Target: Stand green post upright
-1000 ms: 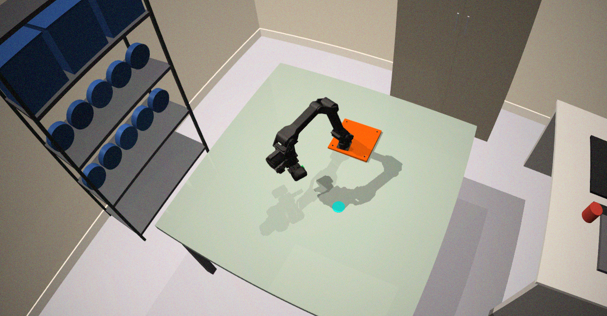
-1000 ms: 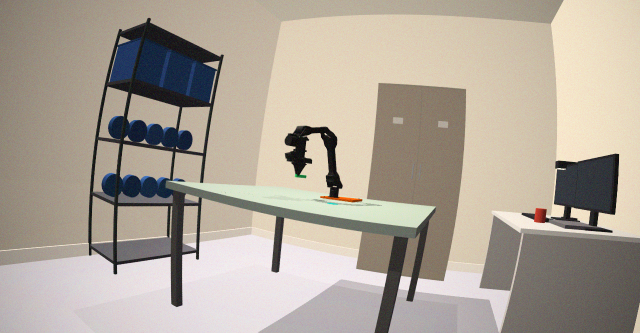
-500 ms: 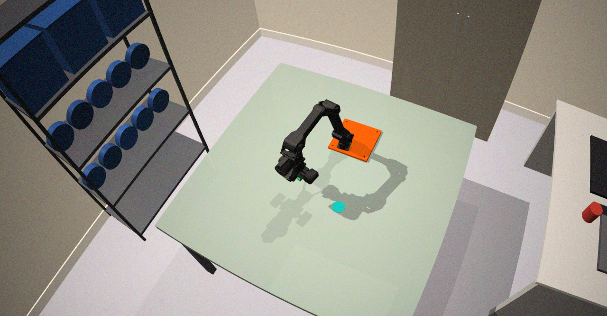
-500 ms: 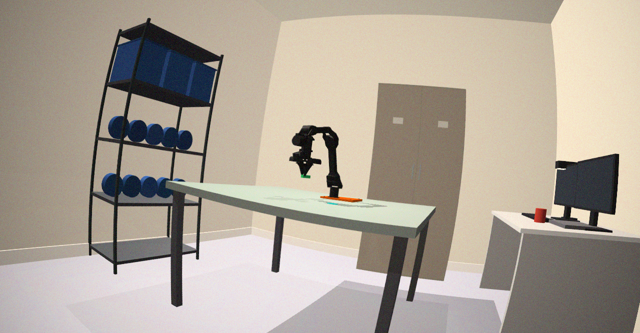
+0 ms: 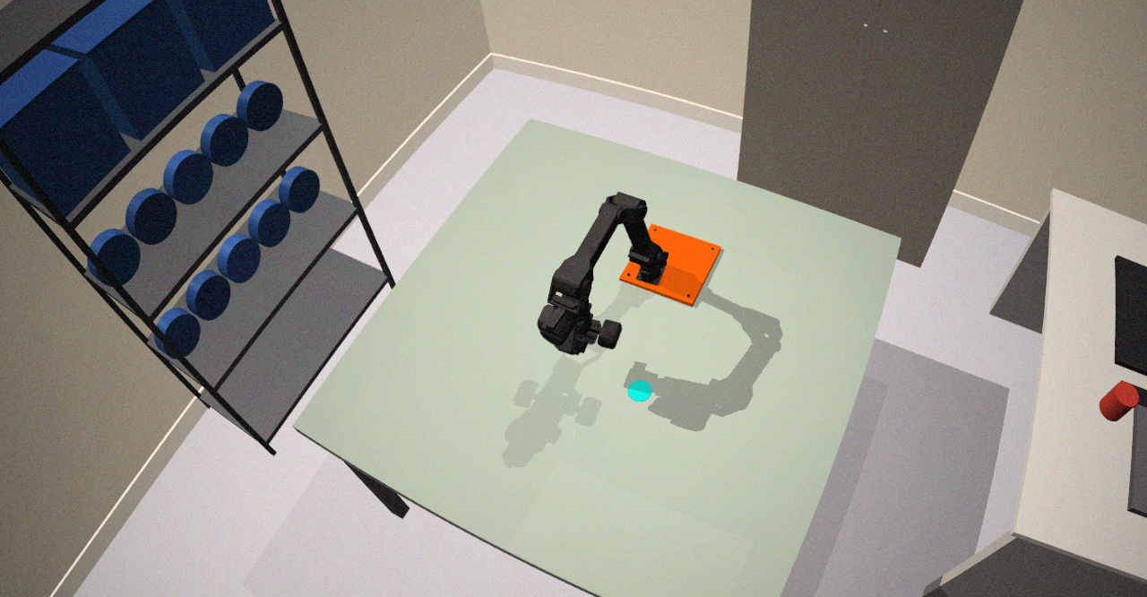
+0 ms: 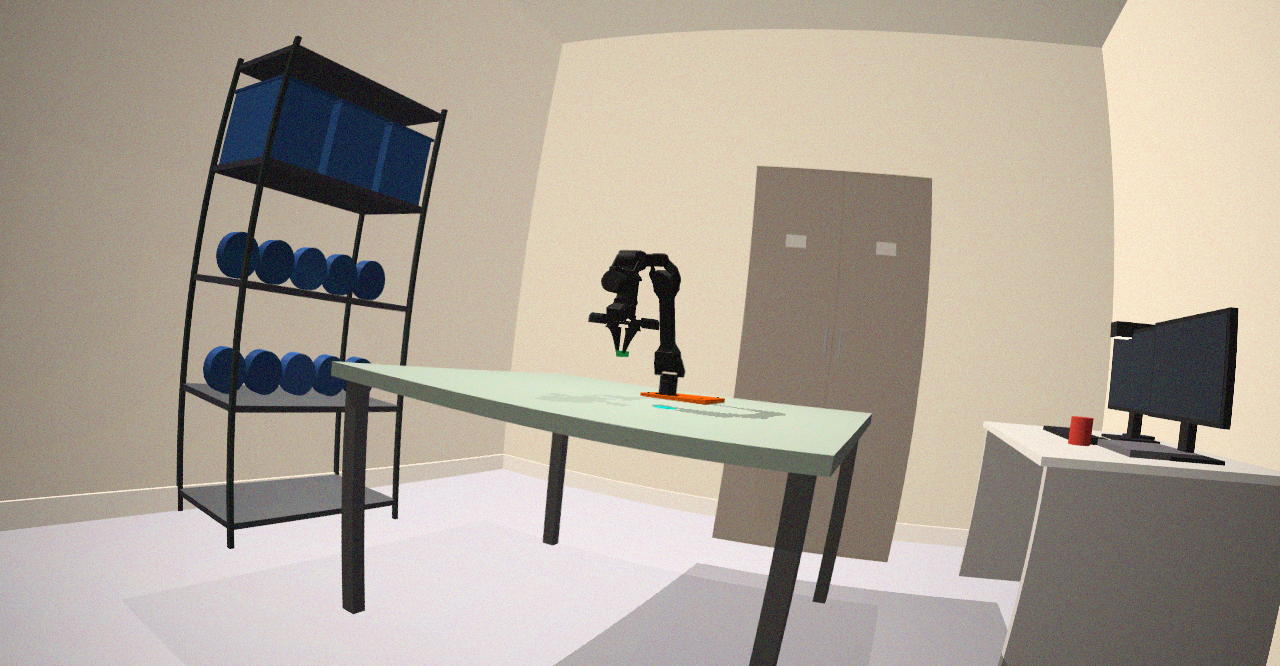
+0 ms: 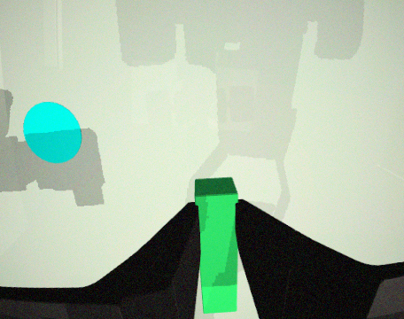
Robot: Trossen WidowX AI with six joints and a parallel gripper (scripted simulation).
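Note:
My gripper (image 7: 215, 211) (image 6: 622, 345) (image 5: 573, 335) is shut on the green post (image 7: 218, 245) (image 6: 621, 353) and points down, holding it well above the pale green table (image 5: 449, 272) (image 6: 501, 393). In the wrist view the post runs lengthwise between the black fingers, with its far end showing past the fingertips. From the top view the arm hides the post. The cyan circle (image 5: 639, 390) (image 6: 666, 407) (image 7: 51, 131) lies flat on the table, off to the side of the gripper and partly in the arm's shadow.
The arm stands on an orange base plate (image 5: 689, 260) (image 6: 693, 399) near the table's middle. A black rack (image 5: 321, 135) (image 6: 210, 214) with blue bins and discs stands left of the table. A side desk (image 5: 1066, 401) at the right holds a red cylinder (image 5: 1117, 399) (image 6: 1080, 429) and monitors (image 6: 1172, 366).

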